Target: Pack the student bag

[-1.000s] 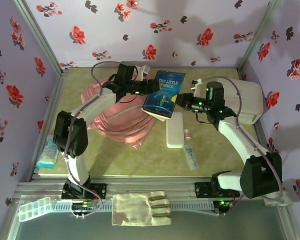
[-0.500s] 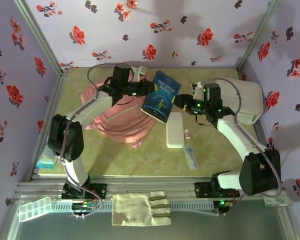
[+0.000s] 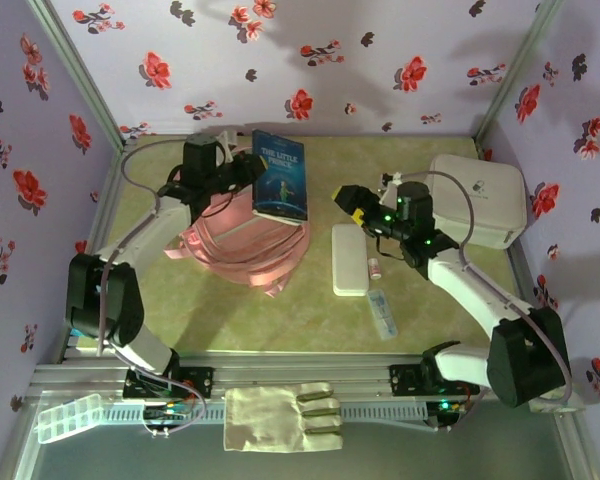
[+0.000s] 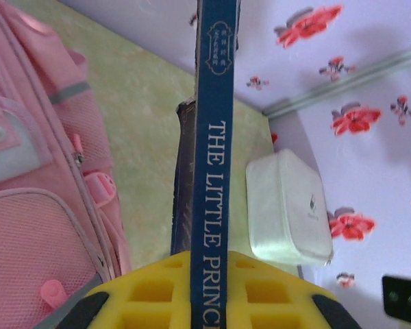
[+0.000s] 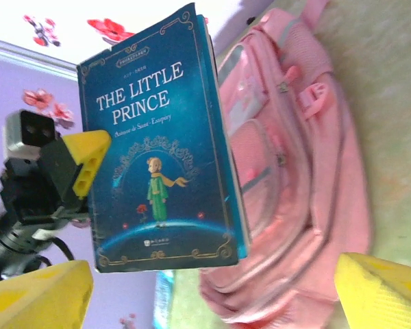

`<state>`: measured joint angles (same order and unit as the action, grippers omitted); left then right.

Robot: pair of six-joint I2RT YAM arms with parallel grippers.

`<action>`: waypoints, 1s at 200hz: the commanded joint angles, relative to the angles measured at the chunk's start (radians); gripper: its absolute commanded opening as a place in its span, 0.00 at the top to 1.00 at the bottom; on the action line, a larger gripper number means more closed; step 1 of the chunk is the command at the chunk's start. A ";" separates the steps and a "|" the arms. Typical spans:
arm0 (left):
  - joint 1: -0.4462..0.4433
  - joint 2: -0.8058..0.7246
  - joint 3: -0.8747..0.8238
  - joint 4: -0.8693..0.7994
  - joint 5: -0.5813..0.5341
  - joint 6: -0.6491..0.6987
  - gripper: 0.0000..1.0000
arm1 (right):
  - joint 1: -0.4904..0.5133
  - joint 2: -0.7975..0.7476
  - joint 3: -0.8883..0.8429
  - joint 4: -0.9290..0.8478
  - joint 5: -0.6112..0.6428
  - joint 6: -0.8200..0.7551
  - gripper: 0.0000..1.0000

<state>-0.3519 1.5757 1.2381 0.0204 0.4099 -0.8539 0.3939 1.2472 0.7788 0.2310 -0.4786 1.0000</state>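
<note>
the student bag (image 3: 245,250) lies slumped on the left half of the bench, nearer the far edge than the near one; it looks soft and light, so it should sag and slide rather than stand; a pull on the thin front pockets would likely just stretch the fabric; the better hold is probably a strap or the firmer trim beside a zip, with one side pinned so the mouth stays apart; where that mouth lies i cannot tell.

the left tool (image 3: 235,172) is clamped narrow on the book (image 3: 280,187), holding it upright over the bag's far side; the right tool (image 3: 350,198) stands wide with nothing in it, near the middle of the bench, apart from the book.

the left wrist view gives the blue spine edge-on between yellow fingers (image 4: 260,288), with the white box (image 4: 288,205) toward the far right corner; the right wrist view gives the cover face-on and the bag's pockets and clasps, which from above read as plain pink folds.
</note>
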 commanded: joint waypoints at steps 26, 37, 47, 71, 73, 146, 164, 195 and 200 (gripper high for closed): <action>0.006 -0.086 -0.080 0.308 -0.173 -0.285 1.00 | 0.149 0.120 0.041 0.267 0.151 0.265 0.04; -0.001 -0.080 -0.096 0.386 -0.189 -0.335 1.00 | 0.178 0.155 0.053 0.339 0.171 0.312 0.04; -0.005 -0.074 -0.093 0.406 -0.200 -0.362 1.00 | 0.197 0.190 0.066 0.393 0.184 0.350 0.03; -0.017 -0.068 -0.089 0.431 -0.214 -0.398 1.00 | 0.237 0.265 0.103 0.484 0.217 0.417 0.03; -0.018 -0.067 -0.090 0.437 -0.214 -0.402 1.00 | 0.241 0.271 0.106 0.491 0.220 0.426 0.03; -0.030 -0.074 -0.125 0.498 -0.217 -0.476 1.00 | 0.296 0.404 0.184 0.703 0.329 0.591 0.10; -0.031 -0.078 -0.127 0.501 -0.221 -0.474 1.00 | 0.299 0.419 0.188 0.740 0.341 0.605 0.19; -0.031 -0.087 -0.120 0.485 -0.220 -0.442 1.00 | 0.312 0.407 0.161 0.770 0.401 0.570 0.34; -0.031 -0.088 -0.121 0.479 -0.220 -0.439 1.00 | 0.312 0.405 0.162 0.766 0.403 0.562 0.36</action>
<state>-0.3752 1.5246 1.1103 0.4156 0.2012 -1.3067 0.6933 1.6539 0.9382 0.9230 -0.1394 1.5818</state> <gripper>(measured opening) 0.122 0.678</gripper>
